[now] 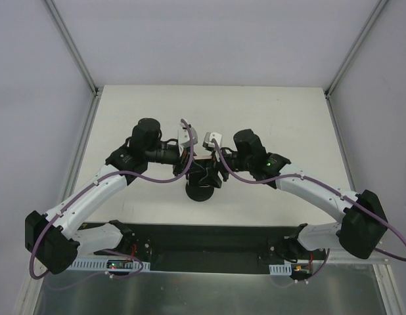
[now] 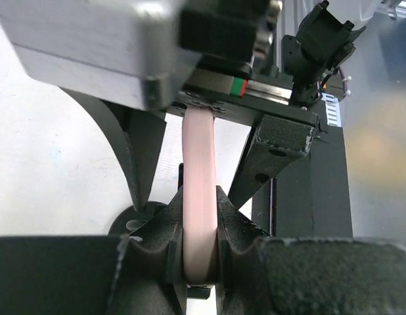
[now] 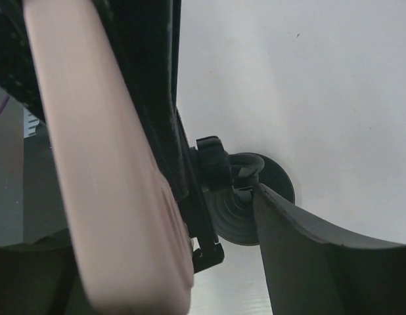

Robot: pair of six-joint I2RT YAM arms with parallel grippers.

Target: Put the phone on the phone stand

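Note:
The phone [image 2: 200, 197] shows its pale pink case edge and stands on edge between my left gripper's [image 2: 202, 220] fingers, which are shut on it. In the top view the left gripper [image 1: 192, 168] and right gripper [image 1: 213, 169] meet over the black phone stand [image 1: 200, 193], and only a sliver of the phone [image 1: 190, 156] shows. In the right wrist view the phone [image 3: 104, 177] fills the left, beside the stand's holder [image 3: 213, 164] and above its disc base [image 3: 265, 190]. My right gripper [image 3: 196, 262] is open, straddling the phone, with a gap to its right finger [image 3: 308, 256].
The white table [image 1: 282, 125] is bounded by a metal frame [image 1: 71, 46] with white walls. A black strip [image 1: 203, 239] with the arm bases runs along the near edge. The right gripper's fingers [image 2: 140, 164] flank the phone in the left wrist view.

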